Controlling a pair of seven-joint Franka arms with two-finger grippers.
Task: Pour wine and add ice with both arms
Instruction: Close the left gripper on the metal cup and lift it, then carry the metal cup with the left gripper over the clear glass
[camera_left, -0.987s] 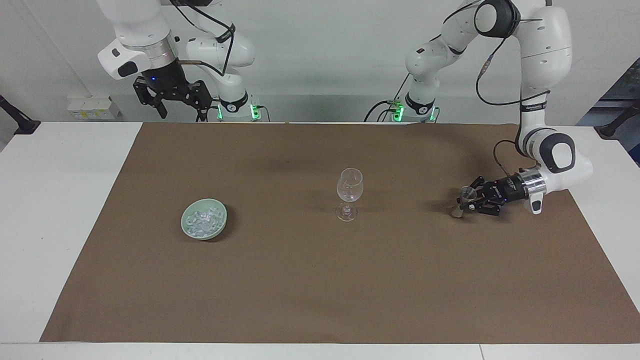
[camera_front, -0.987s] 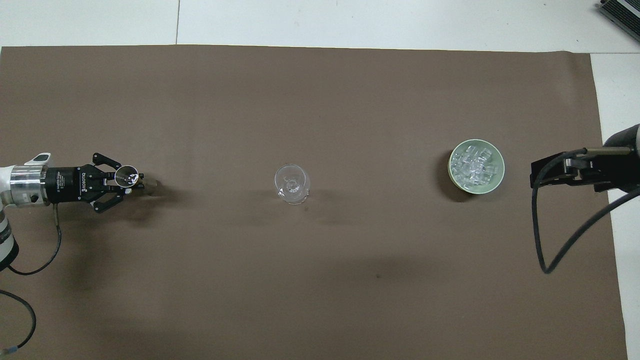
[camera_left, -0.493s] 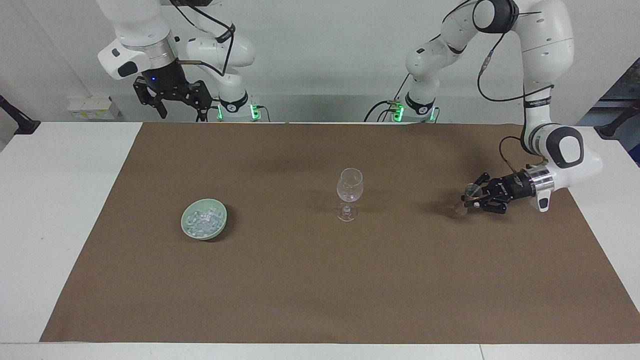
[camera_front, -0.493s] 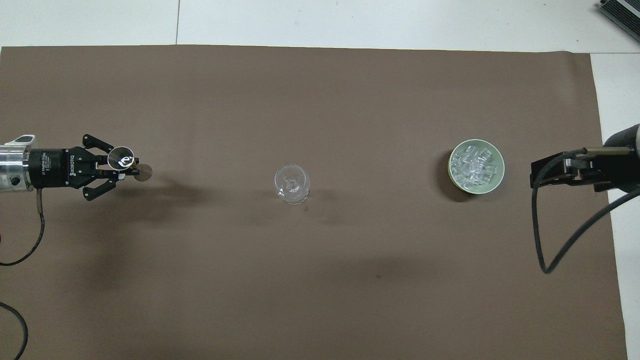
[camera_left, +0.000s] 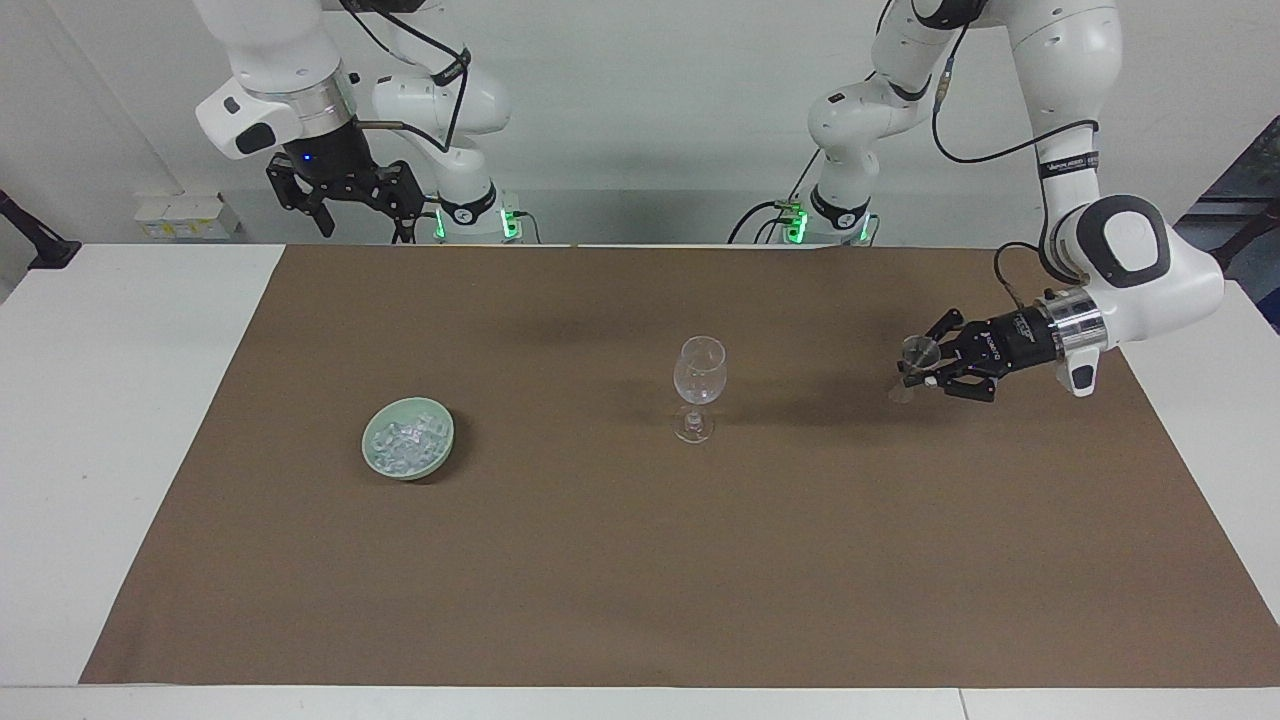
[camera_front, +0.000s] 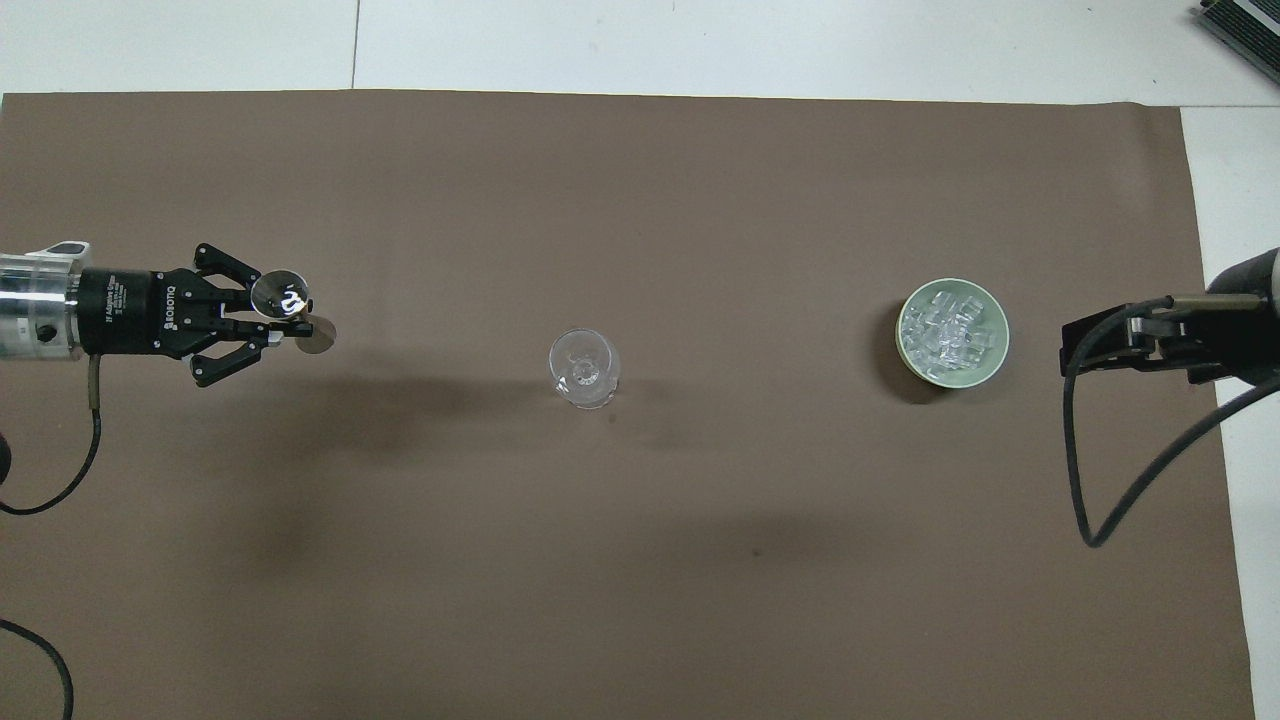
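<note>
A clear, empty wine glass (camera_left: 699, 385) stands upright at the middle of the brown mat; it also shows in the overhead view (camera_front: 584, 368). The ice (camera_left: 403, 442) fills a pale green bowl (camera_left: 450, 432) toward the right arm's end; the overhead view shows the ice (camera_front: 948, 332) and bowl (camera_front: 1004, 336) too. My left gripper (camera_left: 915, 376) is shut on a small shiny metal jigger (camera_left: 917, 352) and holds it upright in the air over the mat at the left arm's end; both show from above, gripper (camera_front: 283, 328) and jigger (camera_front: 281, 297). My right gripper (camera_left: 345, 198) waits open, raised, over the table edge by its base.
The brown mat (camera_left: 640, 580) covers most of the white table (camera_left: 110, 420). The right arm's black cable (camera_front: 1100, 470) hangs over the mat's end beside the bowl.
My left gripper has lifted the small jigger off the mat and carried it a little toward the wine glass. The right arm has not moved.
</note>
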